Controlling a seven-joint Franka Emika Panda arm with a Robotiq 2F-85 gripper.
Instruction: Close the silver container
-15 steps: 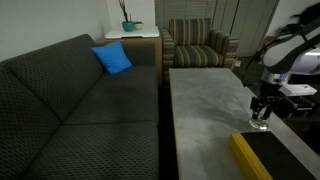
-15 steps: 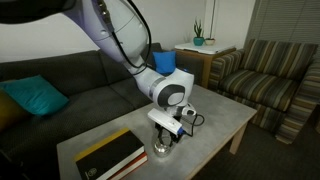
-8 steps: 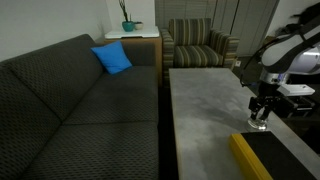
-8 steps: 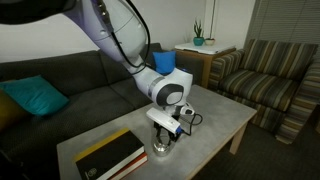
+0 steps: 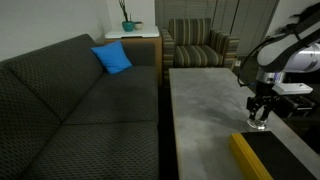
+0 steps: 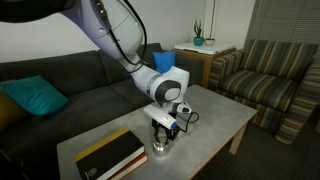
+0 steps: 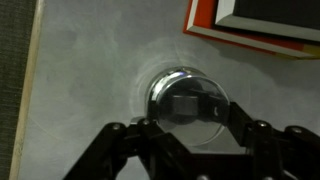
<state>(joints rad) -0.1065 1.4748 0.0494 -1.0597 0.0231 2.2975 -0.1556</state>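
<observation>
On the grey counter (image 7: 80,80), dead centre of the wrist view, sits the silver container (image 7: 188,100). It is a tiny round tin, shallow, with shiny metal and a bright rim. Its top is a blurred grey reflection with a darker square patch in the middle. Can't tell from these views whether the lid is fully seated. A faint circular scuff on the counter rings it.

The tool (image 7: 193,124) comes in from 6 o'clock in the wrist view. Its two black fingers (image 7: 140,140) are drawn in to the tin's width, one at 8 o'clock and one at 4 o'clock of the tin, against its rim. It reads as clamped on the tin, nothing else in the grip.

At 1 o'clock of the tin, well apart, is the corner of the stack of books (image 7: 250,25), whose edge looks orange-red here. In an exterior view the stack (image 6: 110,155) shows a yellow edge and lies at 9 o'clock of the tin (image 6: 160,150). There the tool (image 6: 163,138) points straight down onto the tin near the counter's (image 6: 215,115) front edge.

In an exterior view the tool (image 5: 259,118) hangs upright over the counter (image 5: 205,100), at 12 o'clock of the stack's yellow edge (image 5: 248,158). The tin is small but can be made out there. Dark sofa (image 5: 80,100) with a blue cushion (image 5: 112,58) is at 9 o'clock, and a striped armchair (image 5: 198,45) at 12 o'clock.
</observation>
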